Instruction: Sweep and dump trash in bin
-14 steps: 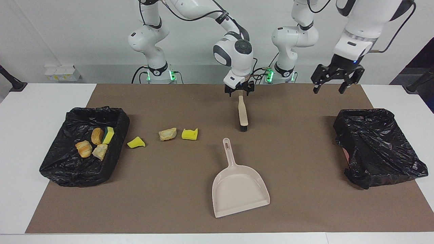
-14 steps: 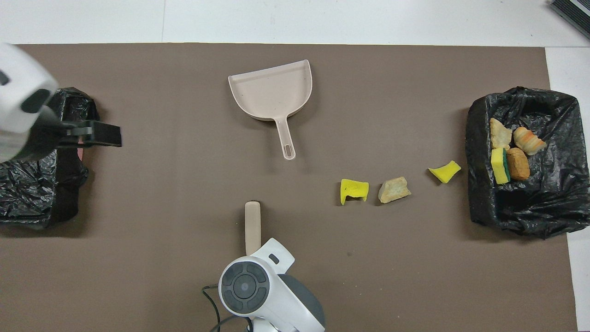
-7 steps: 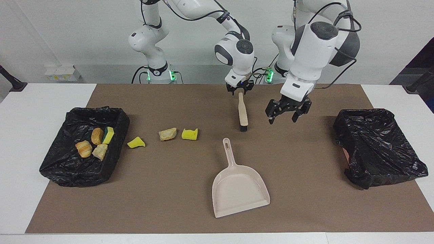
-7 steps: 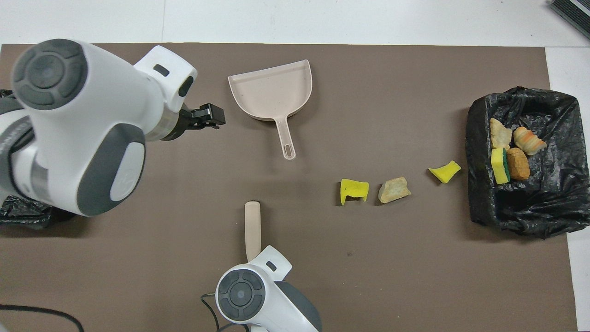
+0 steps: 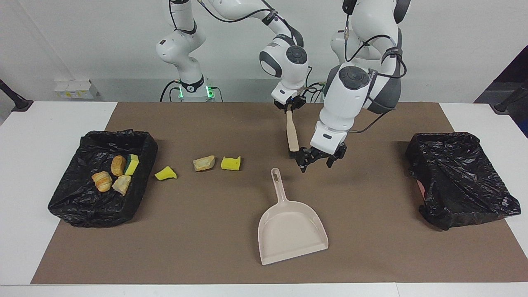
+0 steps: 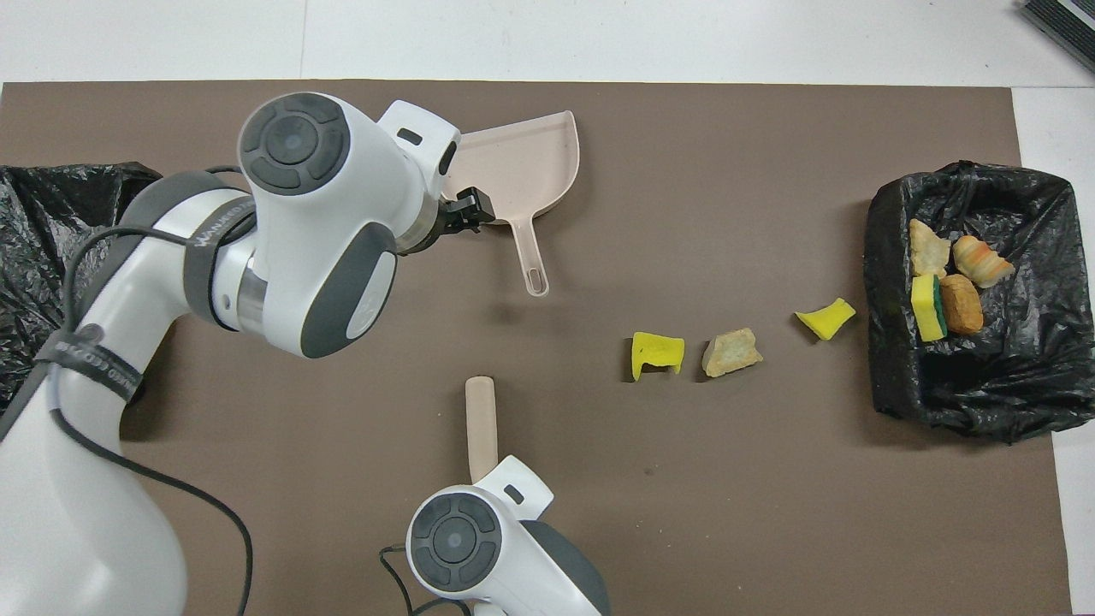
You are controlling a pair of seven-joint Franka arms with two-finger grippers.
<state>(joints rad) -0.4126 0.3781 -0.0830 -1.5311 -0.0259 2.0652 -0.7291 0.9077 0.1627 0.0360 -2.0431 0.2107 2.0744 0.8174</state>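
Trash: three loose pieces are lying in a row on the brown mat (image 5: 206, 231) of the worktop (image 5: 33, 173): a yellow sponge chunk (image 5: 230, 163) (image 6: 657, 354), a tan bread lump (image 5: 203, 163) (image 6: 730, 352) just beside it, and a second yellow chunk (image 5: 165, 173) (image 6: 825, 318) close to the bin. Four more pieces are resting inside the black-lined bin (image 5: 78, 206) (image 6: 984, 393) at the right arm's end: two golden pastry lumps, one pale lump and a yellow-green sponge.

Brush (image 5: 292, 134) (image 6: 481, 423): its handle end is being clamped by the right tool (image 5: 291, 106), fingers together on it; the bristle end is pointing down toward the mat. The loose trash is lying toward the right arm's end from the brush, well apart from both tools.

Dustpan (image 5: 291, 231) (image 6: 530, 162): beige, lying flat on the mat, handle pointing toward the robots, farther from the robots than the brush.

Left tool (image 5: 317, 159) (image 6: 466, 214): fingers standing apart, nothing being held, hanging well above the mat near the dustpan handle.

Second black-lined bin (image 5: 458, 177) (image 6: 51, 248): sitting at the left arm's end
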